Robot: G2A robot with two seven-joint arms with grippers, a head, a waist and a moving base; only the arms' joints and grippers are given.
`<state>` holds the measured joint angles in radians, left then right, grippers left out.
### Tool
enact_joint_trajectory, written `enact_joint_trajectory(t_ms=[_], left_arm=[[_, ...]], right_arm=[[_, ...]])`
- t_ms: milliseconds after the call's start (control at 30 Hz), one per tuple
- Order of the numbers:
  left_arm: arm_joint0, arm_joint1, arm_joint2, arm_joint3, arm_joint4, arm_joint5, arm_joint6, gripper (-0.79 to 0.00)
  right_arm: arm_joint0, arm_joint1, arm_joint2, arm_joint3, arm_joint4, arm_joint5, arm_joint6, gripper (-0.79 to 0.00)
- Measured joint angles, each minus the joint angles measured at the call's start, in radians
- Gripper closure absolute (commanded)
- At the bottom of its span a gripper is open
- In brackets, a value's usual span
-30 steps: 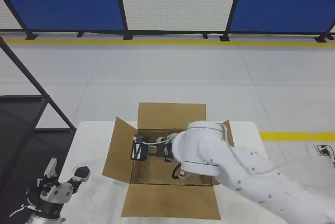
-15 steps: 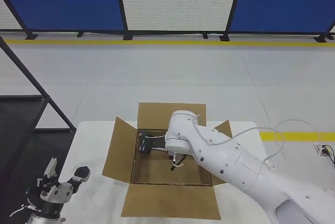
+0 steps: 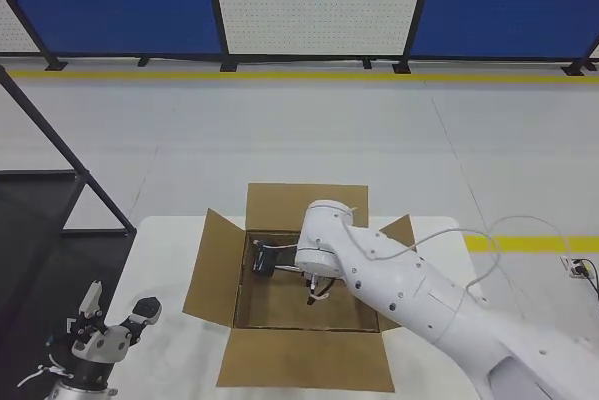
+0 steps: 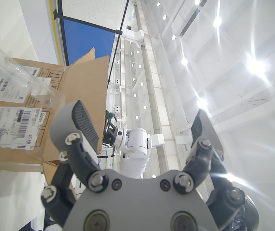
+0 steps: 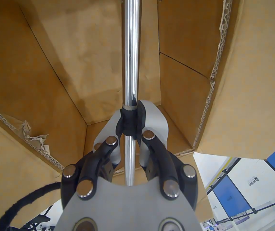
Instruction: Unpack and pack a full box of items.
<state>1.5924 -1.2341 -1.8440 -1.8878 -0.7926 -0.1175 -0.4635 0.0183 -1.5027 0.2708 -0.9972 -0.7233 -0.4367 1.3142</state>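
Brown cardboard box, its four flaps folded out, holds your right gripper, which is inside it and clamped on a shiny metal rod that points at an inner wall. Over the last second the arm swung toward the box's far wall and dipped, so you appear to be packing. Left gripper sits outside the box, fingers spread apart.

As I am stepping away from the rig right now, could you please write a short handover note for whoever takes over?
Left gripper: fingers open, holding nothing, by the left edge of the table, apart from the box.
Right gripper: shut on a metal rod, inside the open cardboard box.
Done: rod grasped.
Left: the rod is still to be set down in the box.
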Motion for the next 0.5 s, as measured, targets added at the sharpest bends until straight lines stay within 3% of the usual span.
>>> enact_joint_trajectory(t_ms=[300, 500], left_arm=[[0.000, 0.000, 0.000, 0.000, 0.000, 0.000, 0.000, -0.785], [0.000, 0.000, 0.000, 0.000, 0.000, 0.000, 0.000, -0.785]], right_arm=[[-0.022, -0.063, -0.041, 0.188, -0.068, -0.140, -0.183, 0.000], [-0.029, -0.120, -0.068, 0.312, -0.130, -0.142, -0.269, 0.000]])
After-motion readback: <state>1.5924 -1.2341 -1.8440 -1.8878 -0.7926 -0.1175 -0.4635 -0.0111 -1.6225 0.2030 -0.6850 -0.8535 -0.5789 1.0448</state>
